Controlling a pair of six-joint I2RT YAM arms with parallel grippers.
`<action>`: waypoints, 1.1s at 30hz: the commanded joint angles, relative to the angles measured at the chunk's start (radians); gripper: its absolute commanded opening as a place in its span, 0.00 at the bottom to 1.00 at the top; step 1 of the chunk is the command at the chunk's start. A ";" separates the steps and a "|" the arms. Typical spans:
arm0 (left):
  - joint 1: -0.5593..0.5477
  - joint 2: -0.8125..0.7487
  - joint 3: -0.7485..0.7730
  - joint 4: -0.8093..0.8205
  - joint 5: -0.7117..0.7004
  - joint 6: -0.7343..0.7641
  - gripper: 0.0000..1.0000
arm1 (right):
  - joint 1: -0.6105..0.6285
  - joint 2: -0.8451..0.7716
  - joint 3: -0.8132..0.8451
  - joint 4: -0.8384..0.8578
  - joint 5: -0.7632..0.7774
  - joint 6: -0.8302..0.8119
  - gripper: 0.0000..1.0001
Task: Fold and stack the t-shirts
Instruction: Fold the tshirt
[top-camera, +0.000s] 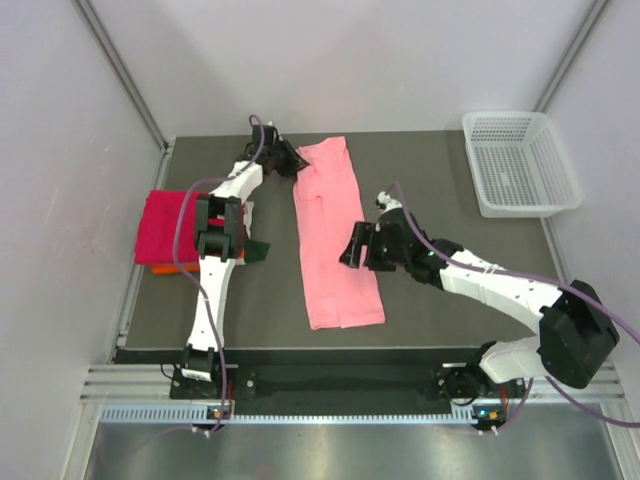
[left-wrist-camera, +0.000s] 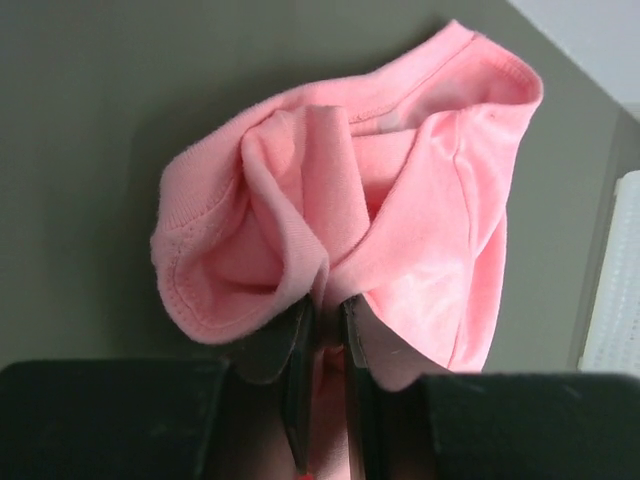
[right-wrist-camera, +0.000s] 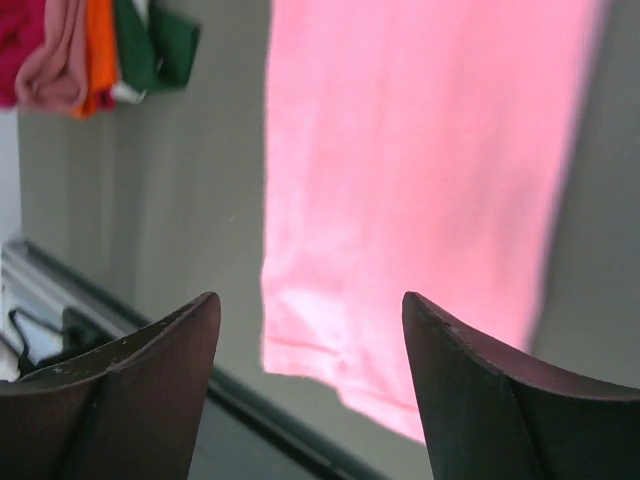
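Left fingers (left-wrist-camera: 297, 350) clenched on pink t-shirt (top-camera: 335, 235); right fingers (right-wrist-camera: 150, 370) released, near it.

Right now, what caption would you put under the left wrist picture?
Left pincer pinching a bunched-up edge of the pink shirt over the grey table.

salmon-pink t-shirt (left-wrist-camera: 400, 220): soft matt knit cloth, stitched hems, pinched in left tool (left-wrist-camera: 325, 310) | right tool (right-wrist-camera: 310, 300) fingers (right-wrist-camera: 130, 380): dark, matt, faintly scuffed | desk (top-camera: 440, 170) under both tools: dark grey, smooth, matt | magenta-red t-shirt (top-camera: 165, 225) beside left tool's arm: matt cloth | mesh basket (top-camera: 520, 165) beyond right tool: white plastic, slight sheen
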 joint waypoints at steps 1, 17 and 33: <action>-0.001 0.068 0.056 0.084 -0.005 -0.020 0.13 | -0.097 -0.035 0.034 0.001 -0.069 -0.136 0.73; 0.082 -0.111 -0.124 0.117 -0.109 0.026 0.99 | -0.287 -0.064 -0.061 0.001 -0.171 -0.267 0.75; 0.000 -0.682 -0.613 -0.171 -0.295 0.130 0.93 | -0.324 -0.048 -0.150 -0.011 -0.197 -0.307 0.60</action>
